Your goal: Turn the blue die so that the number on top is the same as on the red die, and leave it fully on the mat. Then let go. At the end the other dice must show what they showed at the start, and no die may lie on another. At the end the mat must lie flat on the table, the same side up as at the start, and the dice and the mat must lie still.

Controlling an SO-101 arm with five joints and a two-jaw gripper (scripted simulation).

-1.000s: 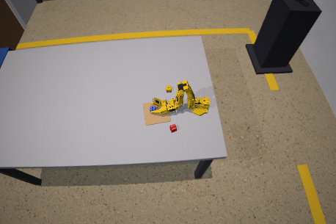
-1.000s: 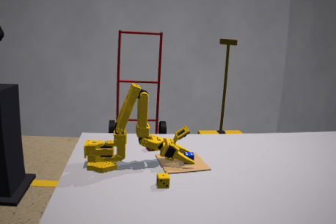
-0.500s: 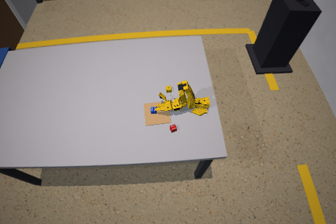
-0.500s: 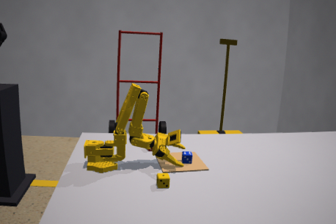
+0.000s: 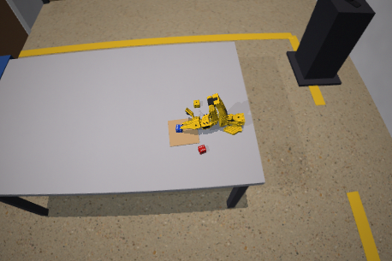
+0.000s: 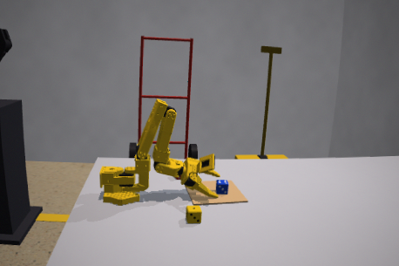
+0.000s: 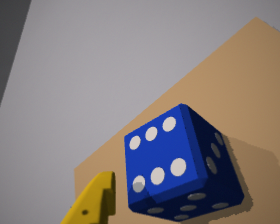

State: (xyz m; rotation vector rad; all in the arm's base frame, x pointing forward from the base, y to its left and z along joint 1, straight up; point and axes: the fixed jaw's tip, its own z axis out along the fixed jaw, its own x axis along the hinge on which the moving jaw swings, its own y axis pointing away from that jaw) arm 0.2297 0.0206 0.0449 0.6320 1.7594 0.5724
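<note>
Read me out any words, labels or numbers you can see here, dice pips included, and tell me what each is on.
No words, labels or brand marks show anywhere.
Blue die, on the mat: six pips on the face toward the wrist camera.
Yellow die: two pips on one side face; its top is blurred.
Red die: pips too small to count.
</note>
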